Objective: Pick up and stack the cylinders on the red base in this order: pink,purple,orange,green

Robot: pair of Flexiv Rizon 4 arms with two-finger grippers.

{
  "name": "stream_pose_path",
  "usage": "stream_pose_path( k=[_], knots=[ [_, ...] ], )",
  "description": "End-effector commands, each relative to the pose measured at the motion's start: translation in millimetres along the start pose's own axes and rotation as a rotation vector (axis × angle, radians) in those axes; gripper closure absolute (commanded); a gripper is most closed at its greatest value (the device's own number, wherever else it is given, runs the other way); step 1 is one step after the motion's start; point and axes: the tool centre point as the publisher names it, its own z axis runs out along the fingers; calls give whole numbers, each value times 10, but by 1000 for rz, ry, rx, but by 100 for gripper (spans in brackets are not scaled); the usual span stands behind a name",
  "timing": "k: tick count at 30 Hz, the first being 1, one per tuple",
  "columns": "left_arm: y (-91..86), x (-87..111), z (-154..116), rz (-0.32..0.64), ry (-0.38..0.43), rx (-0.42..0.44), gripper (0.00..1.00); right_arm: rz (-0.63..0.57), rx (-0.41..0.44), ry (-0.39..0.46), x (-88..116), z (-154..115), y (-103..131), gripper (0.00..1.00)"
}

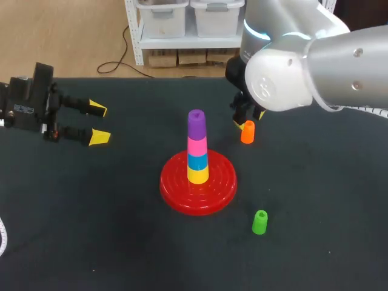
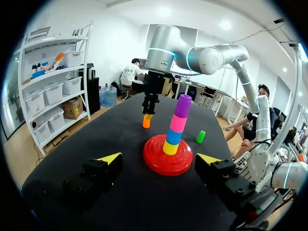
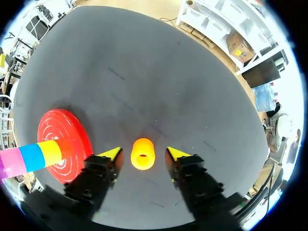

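Head view: the red base (image 1: 198, 182) sits mid-counter (image 1: 91, 242). It carries a yellow cylinder (image 1: 197, 175), a blue cylinder (image 1: 197, 161), the pink cylinder (image 1: 197, 146) and the purple cylinder (image 1: 196, 124) on top. The orange cylinder (image 1: 247, 132) stands toward the far edge, under the right arm (image 1: 315, 63). The green cylinder (image 1: 259, 222) stands toward the near edge. The left jaws gape empty by the left edge.

Left wrist view: the left jaws are spread wide, well short of the red base (image 2: 168, 161).

Right wrist view: the right jaws are parted around the orange cylinder (image 3: 143, 153), with a gap on each side.

Black matte table (image 1: 91, 242), faint pale scuffs on top
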Motion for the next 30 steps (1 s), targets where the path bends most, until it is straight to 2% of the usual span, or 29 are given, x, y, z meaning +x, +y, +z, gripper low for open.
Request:
stream_pose_path(
  k=[1, 12, 15, 17, 18, 19, 25, 30],
  knots=[
    [-1, 11, -1, 2, -4, -1, 0, -3, -3, -4, 35, 13, 23, 55],
    [-1, 11, -1, 2, -4, -1, 0, 1, -14, 1, 76, 48, 44, 59],
    [-1, 11, -1, 2, -4, -1, 0, 3, -14, 0, 81, 48, 40, 63],
    [-1, 11, -1, 2, -4, -1, 0, 3, -13, -3, 81, 45, 35, 71],
    [-1, 11, -1, 2, -4, -1, 0, 3, -13, -5, 81, 40, 32, 83],
    [-1, 11, -1, 2, -4, -1, 0, 2, -8, -7, 81, 37, 29, 100],
    [-1, 11, -1, 2, -4, -1, 0, -8, -4, -24, 66, -118, 26, 100],
    [-1, 11, -1, 2, -4, -1, 0, -64, -2, -55, -7, -433, 84, 100]
  ],
)
